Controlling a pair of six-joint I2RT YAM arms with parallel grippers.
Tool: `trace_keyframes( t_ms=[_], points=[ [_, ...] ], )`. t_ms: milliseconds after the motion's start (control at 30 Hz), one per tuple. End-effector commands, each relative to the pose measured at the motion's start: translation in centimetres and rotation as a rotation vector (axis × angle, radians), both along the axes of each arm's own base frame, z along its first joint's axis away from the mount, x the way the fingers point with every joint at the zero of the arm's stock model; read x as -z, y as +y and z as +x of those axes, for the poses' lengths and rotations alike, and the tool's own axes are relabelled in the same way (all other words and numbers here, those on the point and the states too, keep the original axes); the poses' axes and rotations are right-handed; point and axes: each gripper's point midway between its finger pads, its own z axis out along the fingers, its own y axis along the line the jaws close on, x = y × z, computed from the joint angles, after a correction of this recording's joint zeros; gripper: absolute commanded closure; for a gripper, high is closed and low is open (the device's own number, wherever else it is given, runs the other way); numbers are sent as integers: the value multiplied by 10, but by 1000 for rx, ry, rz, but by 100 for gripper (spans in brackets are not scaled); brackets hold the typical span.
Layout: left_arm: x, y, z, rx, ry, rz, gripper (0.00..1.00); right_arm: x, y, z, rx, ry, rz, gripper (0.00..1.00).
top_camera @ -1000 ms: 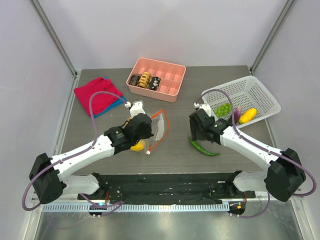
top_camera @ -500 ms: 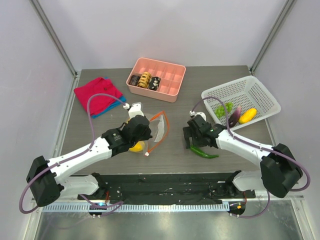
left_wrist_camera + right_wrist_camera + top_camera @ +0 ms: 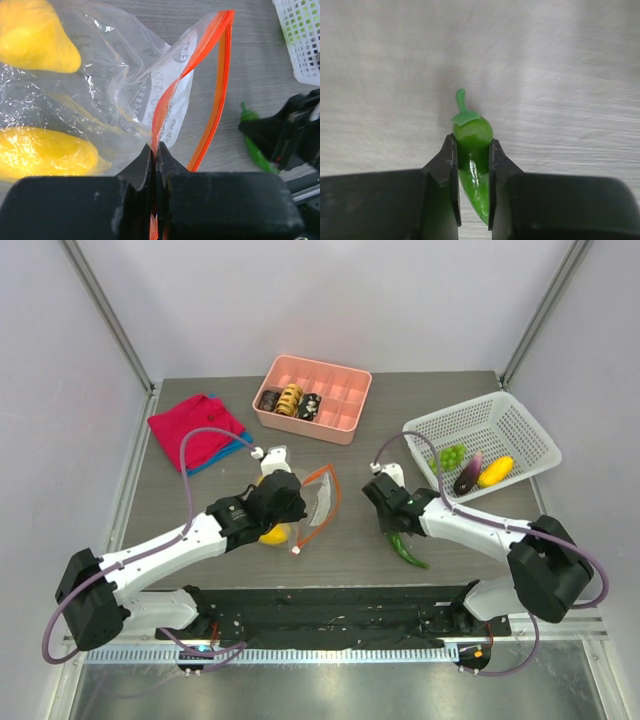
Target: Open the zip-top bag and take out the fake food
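Note:
The clear zip-top bag lies left of the table's centre with its mouth gaping. My left gripper is shut on one side of its orange-red zipper strip; from above it sits over the bag's middle. Two yellow fake food pieces are inside the bag. My right gripper is shut on a green long pepper, pinched just below its stem on the table; seen from above, the pepper sticks out on the near side of the right gripper.
A white mesh basket at the right holds green grapes, a purple eggplant and a yellow piece. A pink compartment tray with pastry pieces stands at the back. A red folded cloth lies at the back left.
My right gripper swung left over the green pepper, came down around it and closed on it; the pepper has turned. My left gripper stays shut on the bag's strip.

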Motion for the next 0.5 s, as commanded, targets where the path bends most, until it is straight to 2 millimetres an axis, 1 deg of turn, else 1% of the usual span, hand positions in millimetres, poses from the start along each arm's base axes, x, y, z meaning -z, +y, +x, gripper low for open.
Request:
trace_keyframes(
  t_ms=[0,33,100,133,200,233,267,300,333,367,400,467],
  points=[
    [-14,-14,7,27,-27,-33,100,-84,-8,54,123,-271,37,99],
    [-14,-14,7,30,-26,-27,100,-111,-15,68,167,-332,73,99],
    [-14,-14,6,31,-24,-17,100,-137,-30,84,213,-389,75,99],
    [-16,-15,6,36,-27,-19,100,-161,-46,99,273,-438,87,99],
    [-16,-17,5,46,-20,-16,100,-187,-74,113,368,-510,53,99],
    [-18,-19,5,53,-21,-18,100,-207,-96,124,431,-559,41,99],
    [-18,-20,4,58,-17,-13,100,-207,-106,132,463,-562,16,99],
    [-18,-20,3,61,-17,-8,100,-220,-116,142,500,-599,16,99],
    [-22,-23,3,68,-20,-12,100,-222,-130,148,533,-602,-4,99],
    [-23,-24,1,78,-20,-13,100,-218,-147,157,576,-591,-41,99],
    [-23,-25,0,85,-16,-10,100,-229,-158,165,618,-633,-70,99],
    [-25,-28,-1,92,-20,-12,100,-230,-178,178,644,-648,-139,96]
  ],
)
